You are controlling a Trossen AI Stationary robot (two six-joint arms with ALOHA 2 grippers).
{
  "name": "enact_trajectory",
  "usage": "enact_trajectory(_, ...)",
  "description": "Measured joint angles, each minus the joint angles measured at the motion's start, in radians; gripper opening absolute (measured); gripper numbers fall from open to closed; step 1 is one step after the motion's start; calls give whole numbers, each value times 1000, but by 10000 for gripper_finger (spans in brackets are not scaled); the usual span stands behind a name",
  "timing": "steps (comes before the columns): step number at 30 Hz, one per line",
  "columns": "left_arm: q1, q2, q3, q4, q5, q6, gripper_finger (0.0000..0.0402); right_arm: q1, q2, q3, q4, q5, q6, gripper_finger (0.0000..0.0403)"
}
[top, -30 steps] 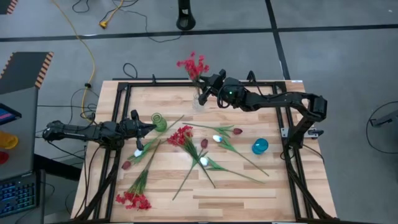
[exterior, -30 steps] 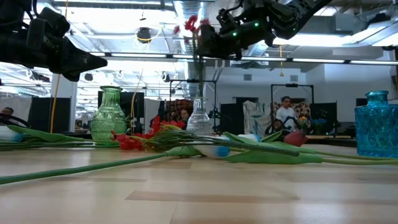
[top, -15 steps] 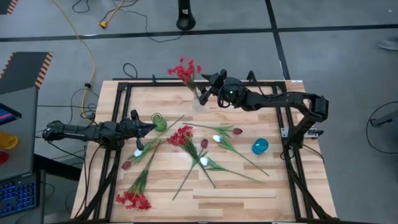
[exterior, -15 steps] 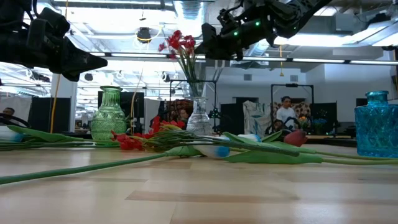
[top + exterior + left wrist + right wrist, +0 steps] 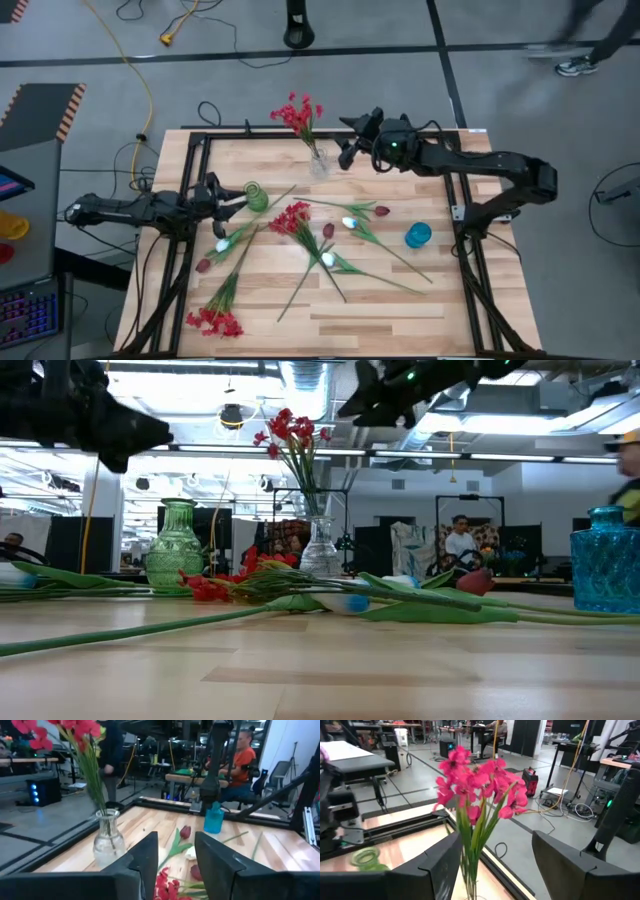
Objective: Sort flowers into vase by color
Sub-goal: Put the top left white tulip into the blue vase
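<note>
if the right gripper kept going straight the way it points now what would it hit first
Most likely the red spray standing in the clear vase. The right gripper, jaws open, points at those stems from just beside them in its wrist view. Depth is unclear, so it might pass just above the vase rim.

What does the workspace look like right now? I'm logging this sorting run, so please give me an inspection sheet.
Surface: wooden table inside a black frame.
Job's things: one red spray stands in the clear vase; green vase and blue vase hold nothing. Two more red sprays, white buds and maroon buds lie loose on the table.
Clutter: nothing seen.
Grippers: right gripper open, empty, beside the clear vase; left gripper open, empty, by the green vase.
Cables: yellow cable and black cables on the floor.
Surroundings: a person's legs pass beyond the table; people in the room behind.
</note>
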Motion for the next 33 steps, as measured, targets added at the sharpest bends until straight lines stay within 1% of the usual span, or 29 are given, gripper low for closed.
enact_trajectory(6, 0, 13, 110, -218, 8, -67, 120, 30, -104, 0, -157, 0, 2, 272)
enact_trajectory(11, 0, 86, 197, -367, 71, -148, 117, 61, -174, 0, -258, 0, 3, 272)
enact_trajectory(15, 0, 190, 260, -474, 125, -229, 117, 88, -208, 0, -308, 0, 11, 272)
enact_trajectory(19, 0, 323, 327, -579, 174, -302, 116, 114, -216, 0, -324, 0, 29, 272)
enact_trajectory(22, 0, 421, 367, -638, 180, -351, 116, 131, -213, 0, -327, 0, 29, 272)
enact_trajectory(25, 0, 516, 386, -669, 180, -396, 116, 147, -211, 0, -334, -1, 29, 272)
enact_trajectory(28, 0, 598, 390, -671, 180, -410, 116, 163, -211, 0, -349, 0, 29, 272)
enact_trajectory(33, 0, 709, 391, -672, 179, -450, 116, 182, -210, 0, -363, -1, 28, 272)
